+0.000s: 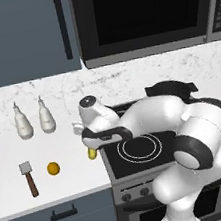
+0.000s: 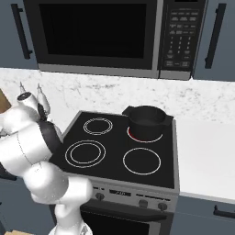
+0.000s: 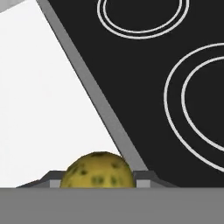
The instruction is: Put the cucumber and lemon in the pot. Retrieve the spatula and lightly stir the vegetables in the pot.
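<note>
Gripper [image 1: 91,147] is at the counter's right edge beside the stove [image 1: 139,151], mostly hidden under the wrist. Fingers [image 3: 144,178] clamped on the cucumber [image 3: 97,170]: only its rounded end shows in the hand view, just a yellow-green tip below the hand from the left base. Spatula [image 1: 28,178] lies near-left on the counter [image 1: 9,159], lemon [image 1: 53,168] just right of it. Pot [image 2: 146,121] sits on the far right burner, inside dark, contents unreadable.
</note>
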{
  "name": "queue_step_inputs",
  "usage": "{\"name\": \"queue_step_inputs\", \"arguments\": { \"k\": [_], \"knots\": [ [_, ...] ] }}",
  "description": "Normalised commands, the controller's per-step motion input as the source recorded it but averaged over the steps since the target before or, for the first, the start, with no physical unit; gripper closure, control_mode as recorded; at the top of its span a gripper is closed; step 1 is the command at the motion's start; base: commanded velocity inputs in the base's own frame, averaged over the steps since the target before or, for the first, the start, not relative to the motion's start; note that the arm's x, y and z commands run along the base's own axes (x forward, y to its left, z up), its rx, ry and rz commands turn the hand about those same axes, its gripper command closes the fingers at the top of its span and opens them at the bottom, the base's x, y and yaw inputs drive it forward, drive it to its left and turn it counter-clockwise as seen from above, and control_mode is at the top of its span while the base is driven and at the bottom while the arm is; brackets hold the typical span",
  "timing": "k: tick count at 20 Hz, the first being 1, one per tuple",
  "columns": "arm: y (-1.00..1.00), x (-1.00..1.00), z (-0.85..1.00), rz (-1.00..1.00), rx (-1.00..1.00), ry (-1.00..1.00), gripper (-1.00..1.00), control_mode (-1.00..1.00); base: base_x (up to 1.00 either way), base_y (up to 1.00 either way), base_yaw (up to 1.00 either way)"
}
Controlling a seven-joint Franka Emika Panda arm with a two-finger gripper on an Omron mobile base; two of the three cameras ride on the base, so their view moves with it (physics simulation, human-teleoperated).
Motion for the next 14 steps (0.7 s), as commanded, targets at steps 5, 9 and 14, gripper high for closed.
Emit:
{"name": "queue_step_inputs", "arguments": {
  "k": [5,9,14],
  "knots": [
    [-1.0,-0.1,0.99,-0.14,0.25,-0.02,1.0,-1.0,0.0,0.0,0.0],
    [-1.0,-0.18,0.94,-0.16,0.31,-0.05,1.0,-1.0,0.0,0.0,0.0],
    [-1.0,-0.17,0.32,-0.13,0.22,-0.07,1.0,-1.0,0.0,0.0,0.0]
  ]
}}
